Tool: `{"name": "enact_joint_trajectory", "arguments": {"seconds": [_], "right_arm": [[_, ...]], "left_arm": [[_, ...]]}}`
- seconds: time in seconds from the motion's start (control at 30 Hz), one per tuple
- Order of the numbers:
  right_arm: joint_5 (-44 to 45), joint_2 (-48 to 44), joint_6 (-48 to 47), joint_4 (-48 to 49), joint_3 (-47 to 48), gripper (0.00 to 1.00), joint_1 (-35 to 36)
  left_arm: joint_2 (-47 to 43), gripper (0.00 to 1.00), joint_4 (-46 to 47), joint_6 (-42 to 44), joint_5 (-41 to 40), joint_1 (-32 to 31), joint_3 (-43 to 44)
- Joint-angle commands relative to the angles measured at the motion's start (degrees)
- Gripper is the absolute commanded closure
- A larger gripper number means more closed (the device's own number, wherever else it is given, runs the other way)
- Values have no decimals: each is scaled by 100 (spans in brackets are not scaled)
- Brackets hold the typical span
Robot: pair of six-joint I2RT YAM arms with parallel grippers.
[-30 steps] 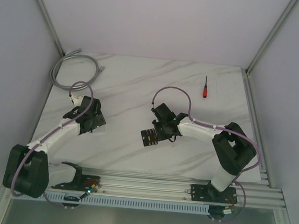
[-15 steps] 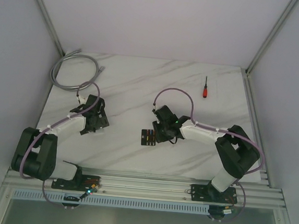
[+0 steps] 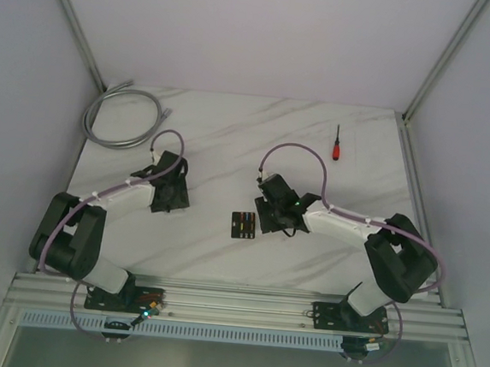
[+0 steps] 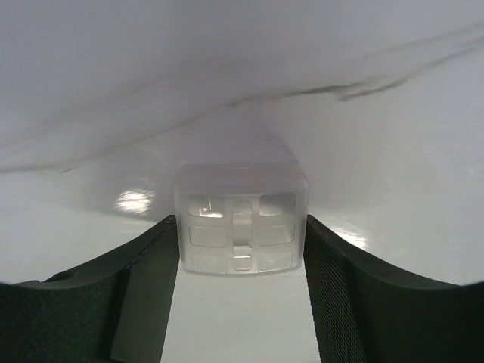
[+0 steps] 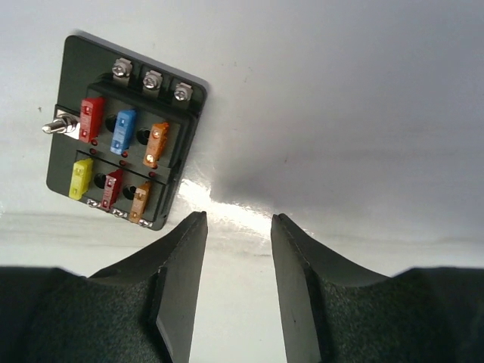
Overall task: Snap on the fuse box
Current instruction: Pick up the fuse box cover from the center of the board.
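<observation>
Fuse box [image 5: 125, 162] lies flat on counter [image 5: 363, 113], fuses up, just beside R fingers [image 5: 178, 280], which stand apart w/ nothing btwn. L fingers [image 4: 144, 295] clamp both sides of clear cover [image 4: 242, 215], apart from box.

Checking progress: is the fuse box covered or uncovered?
Uncovered. The fuse box lies flat, coloured fuses exposed; a clear plastic cover sits apart, inside the left gripper.
</observation>
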Motion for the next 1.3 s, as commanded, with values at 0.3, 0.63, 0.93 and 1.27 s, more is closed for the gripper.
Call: {"name": "enact_joint_trajectory", "arguments": {"seconds": [0.3, 0.63, 0.93, 1.27], "right_arm": [[399, -347, 212, 231, -358, 51, -103], [-102, 183, 379, 775, -238, 52, -76], [-507, 284, 380, 1154, -223, 52, -12], [-84, -1120, 226, 942, -701, 48, -413]], "left_arm": [[404, 50, 125, 242, 494, -976, 872], [132, 52, 157, -445, 652, -1620, 851], [-96, 53, 157, -444, 713, -1827, 833], [-264, 55, 347, 704, 597, -2305, 1031]]}}
